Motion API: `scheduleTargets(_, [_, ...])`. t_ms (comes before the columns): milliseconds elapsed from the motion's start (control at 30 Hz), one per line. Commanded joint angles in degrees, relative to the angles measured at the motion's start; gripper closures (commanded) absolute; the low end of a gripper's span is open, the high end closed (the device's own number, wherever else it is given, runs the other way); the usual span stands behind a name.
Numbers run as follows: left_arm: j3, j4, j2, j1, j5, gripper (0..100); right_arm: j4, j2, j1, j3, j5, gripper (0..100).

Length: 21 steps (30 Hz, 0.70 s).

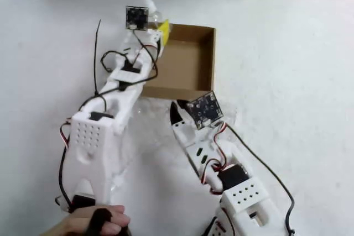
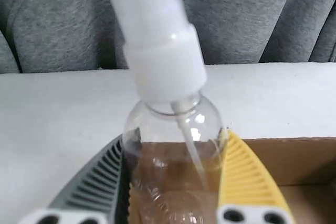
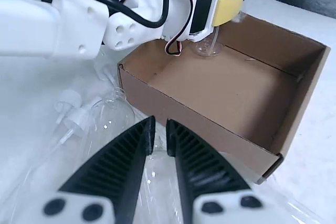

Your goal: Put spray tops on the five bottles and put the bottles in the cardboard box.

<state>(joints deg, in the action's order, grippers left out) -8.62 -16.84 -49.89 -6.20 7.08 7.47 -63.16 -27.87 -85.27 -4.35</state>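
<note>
Left gripper [image 2: 176, 184] clamped on a clear spray bottle [image 2: 173, 145], grey finger on one side of the shoulder, yellow finger on the other. White spray top [image 2: 163, 51] seated on the neck, thin dip tube running down inside. Bottle held upright over the cardboard box [image 1: 185, 67], at the box's far corner on the left arm's side, base down below the rim; touching the box floor or just above it, cannot tell. Right gripper [image 3: 157, 129] barely open, black jaws parted by a thin slit and gripping nothing, hanging just outside the box's near wall, above the white surface [image 1: 287, 53]. Under and beside that gripper, more clear bottles [image 3: 113, 111] lying on their sides close to the near wall, white spray tops [image 3: 71, 109] among them. Box open on top, brown floor showing across most of its width, walls upright on all four sides. Wide stretch of white surface beyond the box's right wall, only a narrow strip beyond the far wall. Tight on the near side, with both arms and the lying bottles close against the box.
</note>
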Motion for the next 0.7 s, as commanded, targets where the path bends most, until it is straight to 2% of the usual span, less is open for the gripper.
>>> scheduleTargets(0, [-2.8,-1.7,0.9,0.6,-6.0,98,0.2,-1.2,0.0,3.9,0.2,98.1])
scheduleTargets(67, [-2.5,-1.7,0.9,0.0,-7.6,98,0.2,-1.2,0.0,3.9,0.2,98.1])
scheduleTargets(667, [-3.0,-2.1,-1.8,-0.2,-7.6,96,0.2,-1.2,0.0,3.9,0.2,98.1])
